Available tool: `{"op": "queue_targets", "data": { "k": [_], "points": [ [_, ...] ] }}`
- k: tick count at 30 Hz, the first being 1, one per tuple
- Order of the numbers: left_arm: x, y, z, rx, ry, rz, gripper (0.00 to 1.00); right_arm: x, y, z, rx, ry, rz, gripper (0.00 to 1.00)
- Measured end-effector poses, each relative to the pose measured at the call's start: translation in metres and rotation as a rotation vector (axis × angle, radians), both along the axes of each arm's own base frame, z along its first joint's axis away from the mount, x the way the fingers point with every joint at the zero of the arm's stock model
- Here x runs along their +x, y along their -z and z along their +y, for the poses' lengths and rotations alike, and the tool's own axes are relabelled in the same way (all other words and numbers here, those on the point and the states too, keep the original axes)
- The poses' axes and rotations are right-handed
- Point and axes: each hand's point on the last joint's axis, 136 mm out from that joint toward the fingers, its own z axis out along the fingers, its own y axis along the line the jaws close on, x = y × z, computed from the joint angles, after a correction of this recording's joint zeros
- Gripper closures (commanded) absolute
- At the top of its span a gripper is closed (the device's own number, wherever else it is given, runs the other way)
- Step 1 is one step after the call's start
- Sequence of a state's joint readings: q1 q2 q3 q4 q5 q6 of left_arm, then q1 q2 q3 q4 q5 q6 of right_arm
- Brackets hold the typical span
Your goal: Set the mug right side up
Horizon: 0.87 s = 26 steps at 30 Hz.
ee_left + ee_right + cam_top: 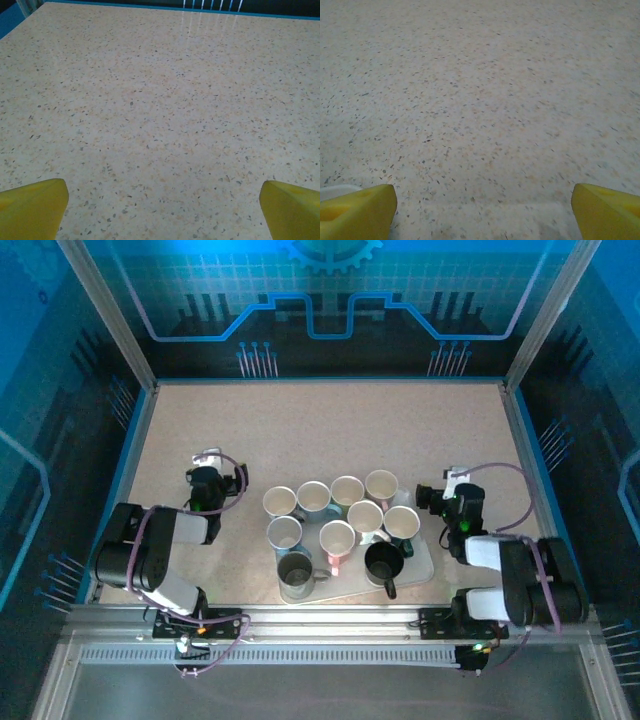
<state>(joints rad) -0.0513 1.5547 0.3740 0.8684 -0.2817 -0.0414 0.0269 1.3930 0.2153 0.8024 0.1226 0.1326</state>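
Left end effector (207,460), right end effector (452,480) — both wide, empty | risk: your right arm sits 3 o'clock of the mugs (401,523) — a careless swing topples one.

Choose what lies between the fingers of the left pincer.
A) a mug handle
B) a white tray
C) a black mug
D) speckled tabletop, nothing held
D: in the left wrist view the left pincer stands wide open, its yellow fingers far apart over the speckled tabletop.
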Motion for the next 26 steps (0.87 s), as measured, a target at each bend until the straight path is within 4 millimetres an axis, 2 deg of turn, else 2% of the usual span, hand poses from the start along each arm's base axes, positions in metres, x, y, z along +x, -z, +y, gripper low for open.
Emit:
{"op": "queue_targets", "data": {
  "k": [1,4,5,7,9,19,26],
  "points": [
    [0.001,-0.002,0.0,-0.002,0.001,-0.011,0.01,0.005,0.002,0.001,-0.01,-0.011,-0.02,0.0],
    [0.003,-0.006,0.001,-0.008,0.005,-0.028,0.01,0.017,0.009,0.005,-0.049,-0.034,-0.003,0.0],
    [0.003,-0.007,0.001,-0.009,0.006,-0.032,0.01,0.024,0.004,0.006,-0.06,-0.036,-0.004,0.0],
    [0.004,-0.008,0.002,-0.012,0.006,-0.036,0.01,0.045,-0.02,0.011,-0.078,-0.043,-0.068,0.0],
    [0.003,-0.008,0.003,-0.013,0.007,-0.035,0.01,0.055,-0.036,0.013,-0.088,-0.047,-0.111,0.0],
    [0.005,-0.011,0.001,-0.017,0.017,-0.049,0.01,0.055,-0.035,0.011,-0.118,-0.041,-0.105,0.0],
    [0.005,-0.009,-0.011,-0.027,0.091,-0.039,0.01,0.055,-0.035,0.011,-0.122,-0.042,-0.105,0.0]
  ]
}}
